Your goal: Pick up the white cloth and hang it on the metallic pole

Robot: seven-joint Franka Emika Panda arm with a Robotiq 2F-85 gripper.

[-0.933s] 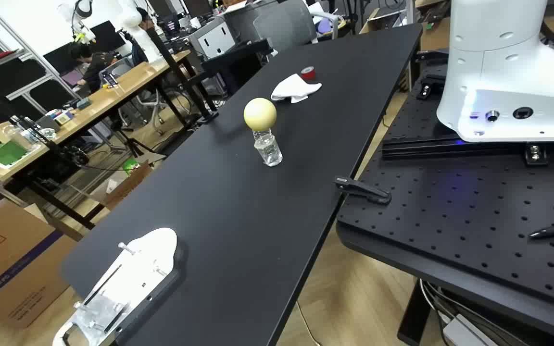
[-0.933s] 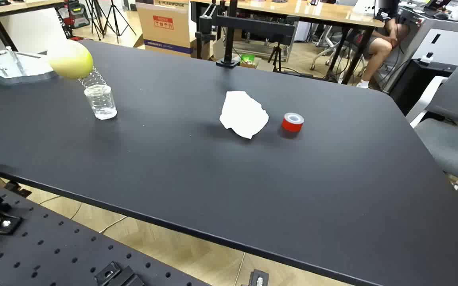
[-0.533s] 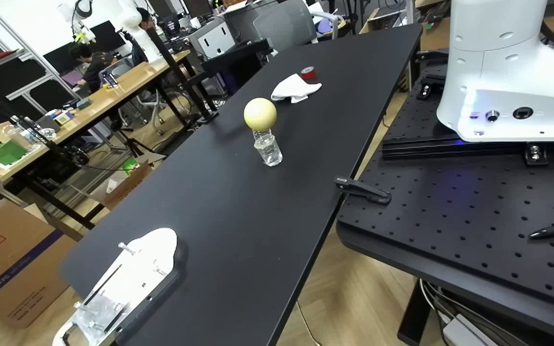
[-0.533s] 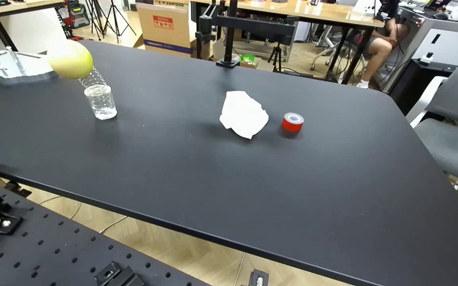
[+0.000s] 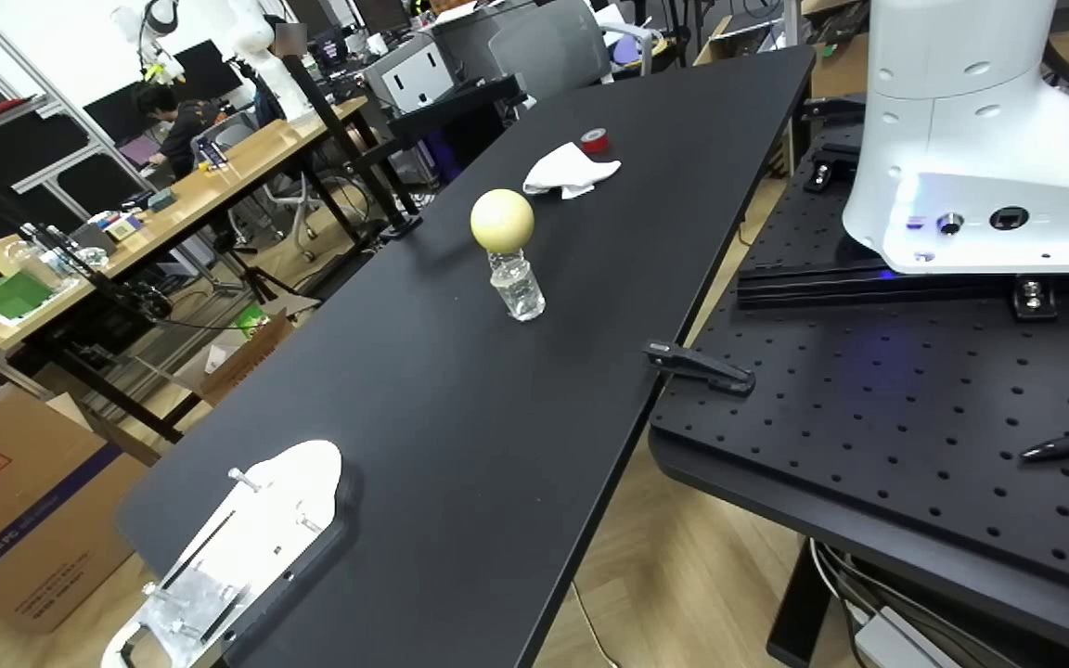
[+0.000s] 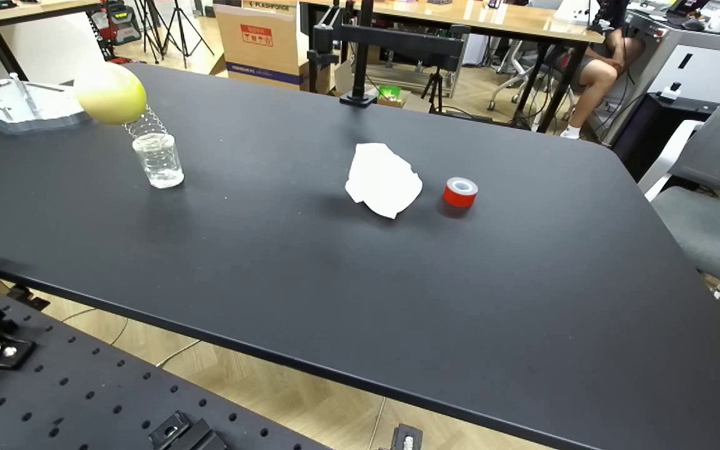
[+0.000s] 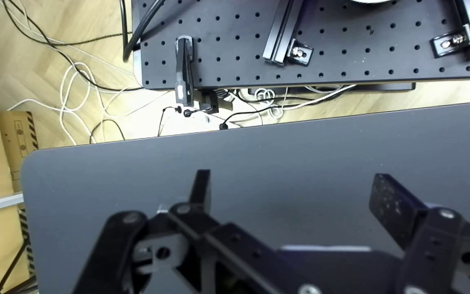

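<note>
The wrist view shows us the gripper spread wide, probably to pinch the cloth, which lies on the table left of the tape in both exterior views.

The Panda base is white and rounded, with a silver round connector; the black hand carries bright screws.

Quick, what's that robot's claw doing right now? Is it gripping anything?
Gripper: open, jaws wide apart in the wrist view, holding nothing; the white cloth lies on the black table.
</note>
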